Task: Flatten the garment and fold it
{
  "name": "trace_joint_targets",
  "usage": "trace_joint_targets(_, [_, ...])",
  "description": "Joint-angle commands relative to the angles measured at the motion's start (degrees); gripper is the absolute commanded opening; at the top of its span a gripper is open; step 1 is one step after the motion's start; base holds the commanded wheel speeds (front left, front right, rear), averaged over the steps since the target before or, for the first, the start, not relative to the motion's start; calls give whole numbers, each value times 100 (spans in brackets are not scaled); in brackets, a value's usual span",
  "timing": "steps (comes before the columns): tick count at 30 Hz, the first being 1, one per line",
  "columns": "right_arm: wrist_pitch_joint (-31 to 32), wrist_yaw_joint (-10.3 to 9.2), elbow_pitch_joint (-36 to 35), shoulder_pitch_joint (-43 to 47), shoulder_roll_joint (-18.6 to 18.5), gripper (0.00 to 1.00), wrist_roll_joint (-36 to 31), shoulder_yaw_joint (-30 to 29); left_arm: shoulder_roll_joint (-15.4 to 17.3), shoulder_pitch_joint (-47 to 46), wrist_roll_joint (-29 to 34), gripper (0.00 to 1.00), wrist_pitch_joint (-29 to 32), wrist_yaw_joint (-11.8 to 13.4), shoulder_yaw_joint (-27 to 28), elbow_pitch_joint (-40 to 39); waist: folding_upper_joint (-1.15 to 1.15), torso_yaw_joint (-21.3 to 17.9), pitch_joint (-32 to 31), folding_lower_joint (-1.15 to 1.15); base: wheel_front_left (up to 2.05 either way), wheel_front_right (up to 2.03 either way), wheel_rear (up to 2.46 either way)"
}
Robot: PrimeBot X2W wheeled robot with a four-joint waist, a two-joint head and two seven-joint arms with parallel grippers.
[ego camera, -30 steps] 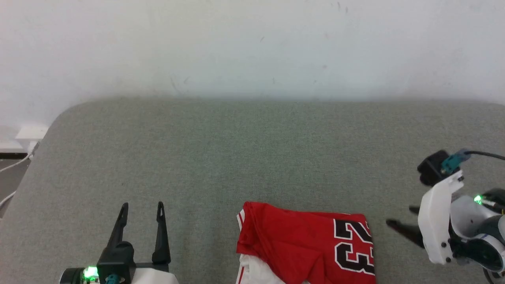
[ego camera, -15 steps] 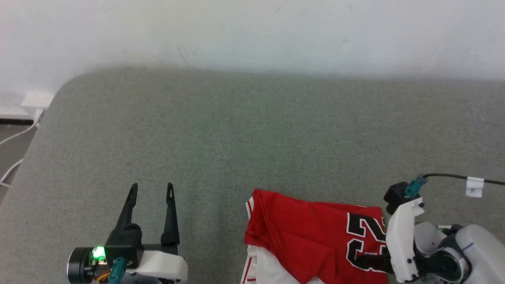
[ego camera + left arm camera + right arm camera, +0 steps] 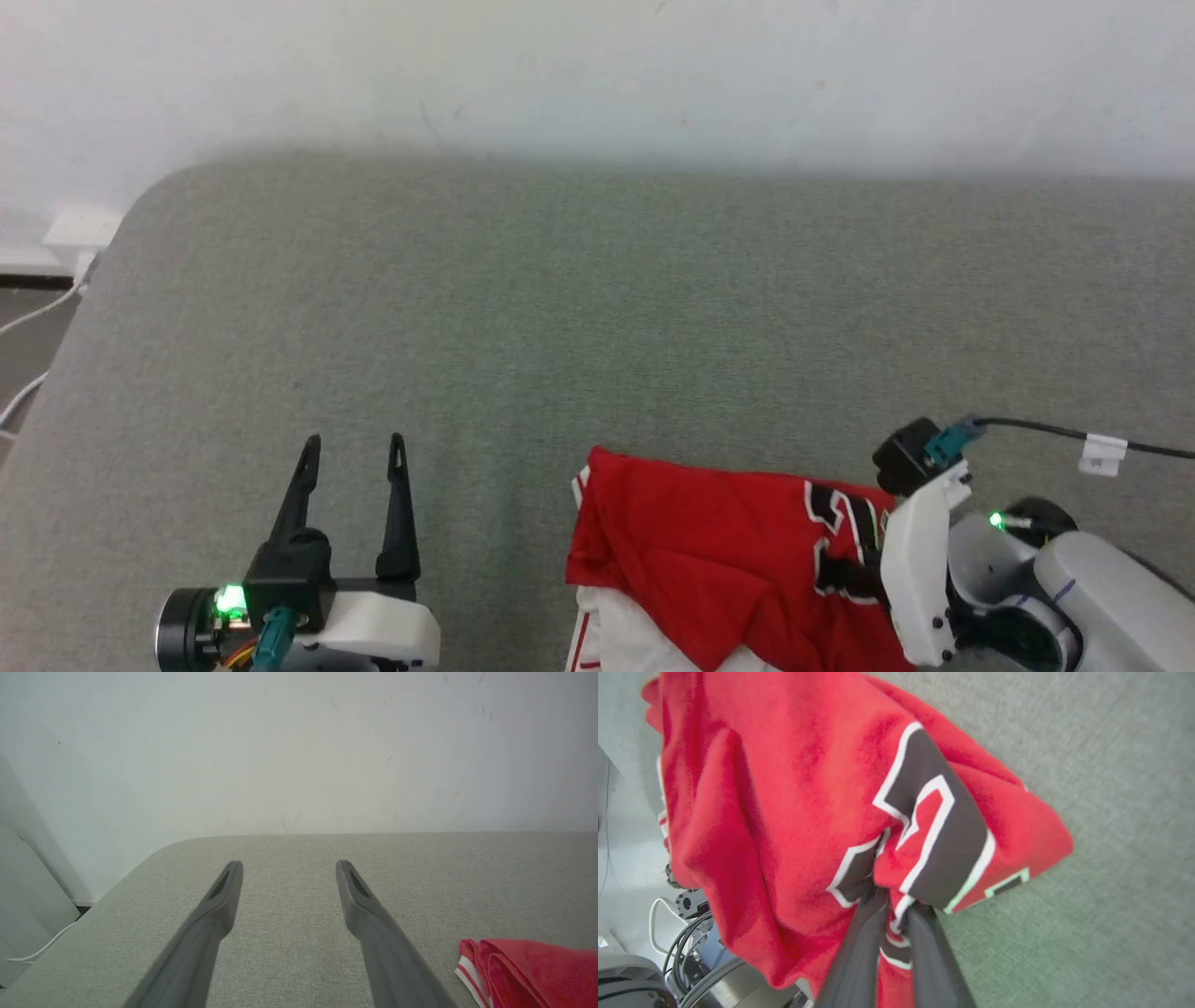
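Two end effectors: right end effector clamped on the bunched garment at its "23" print — presumably to pull it flat — left end effector open, idle, garment well to its right.

Soft, even light covers the pale wall and grey surface, faintly shadowed where they meet; the red shirt blurs in the right wrist view.

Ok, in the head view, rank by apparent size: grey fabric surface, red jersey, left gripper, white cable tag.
1. grey fabric surface
2. red jersey, though cut off at the bottom edge
3. left gripper
4. white cable tag
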Motion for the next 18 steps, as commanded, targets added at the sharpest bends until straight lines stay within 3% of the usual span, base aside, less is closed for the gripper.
trace_joint_targets(1, [-199,-3,-138,-216,-65,0,-37,84,21,83,26,100,-27,14,46,-21,0,-225,-140,0,0,0,0])
trace_joint_targets(9, [-643,-3,-914,-1154,-871,0,-549,684,23,222,-15,100,-27,91,272,-224,0,-1121,40,0,0,0,0])
trace_joint_targets(18, [-960,-3,-814,-2035,-1765,0,-1131,706,98,-21,31,100,-27,196,542,-637,0,-2223,896,0,0,0,0])
